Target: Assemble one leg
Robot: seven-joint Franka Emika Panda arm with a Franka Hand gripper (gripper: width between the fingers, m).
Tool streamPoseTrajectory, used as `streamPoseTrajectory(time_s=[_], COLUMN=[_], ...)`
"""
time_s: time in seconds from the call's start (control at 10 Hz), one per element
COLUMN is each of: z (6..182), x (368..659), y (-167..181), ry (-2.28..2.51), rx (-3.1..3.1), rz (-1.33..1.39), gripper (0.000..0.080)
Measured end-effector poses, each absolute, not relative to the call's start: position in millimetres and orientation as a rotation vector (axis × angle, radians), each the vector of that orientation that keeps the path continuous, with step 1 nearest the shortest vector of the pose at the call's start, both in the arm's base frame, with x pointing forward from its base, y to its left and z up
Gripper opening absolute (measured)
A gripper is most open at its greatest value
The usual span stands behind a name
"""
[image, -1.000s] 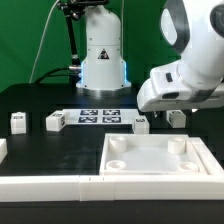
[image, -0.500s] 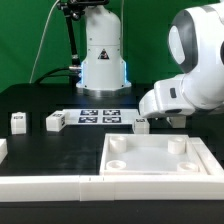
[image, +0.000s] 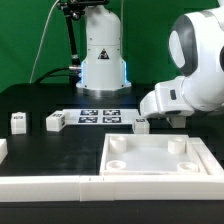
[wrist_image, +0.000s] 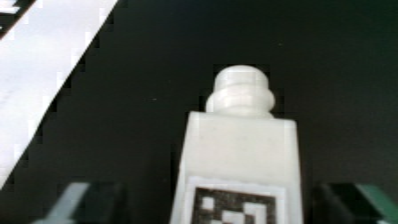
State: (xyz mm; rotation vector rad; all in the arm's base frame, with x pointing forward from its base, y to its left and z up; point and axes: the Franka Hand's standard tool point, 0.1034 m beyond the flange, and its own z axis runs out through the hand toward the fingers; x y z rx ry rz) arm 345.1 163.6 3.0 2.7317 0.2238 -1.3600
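Gripper [wrist_image: 217, 202] wide astride the leg [wrist_image: 238, 150]; fingertips [wrist_image: 80, 203] and tag [wrist_image: 240, 207] half out of view

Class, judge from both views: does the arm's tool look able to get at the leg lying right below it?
Probably yes: the tool is open, the leg lies between its fingers with gaps on both sides, and nothing covers it.

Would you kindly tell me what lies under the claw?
A leg lies on the black table between the fingers of the open claw, its tag facing up. The patch of table beneath the leg is covered.
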Motion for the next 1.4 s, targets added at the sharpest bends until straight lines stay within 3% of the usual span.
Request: streamPoseTrajectory(time_s=[0.1,0.2,0.8,1.4], z=[3.0,3.0,5.2,86.0], x=[345.3,345.3,348.1,397.4], y=[163.1,163.2,162.0,153.1], ry=[0.222,0.222,0.238,0.3], rx=[2.732,2.732,2.738,2.817], rz=[-1.36,-1.36,-1.363,-1.249], gripper=[0.0339,0.0285,0.0285,0.0287])
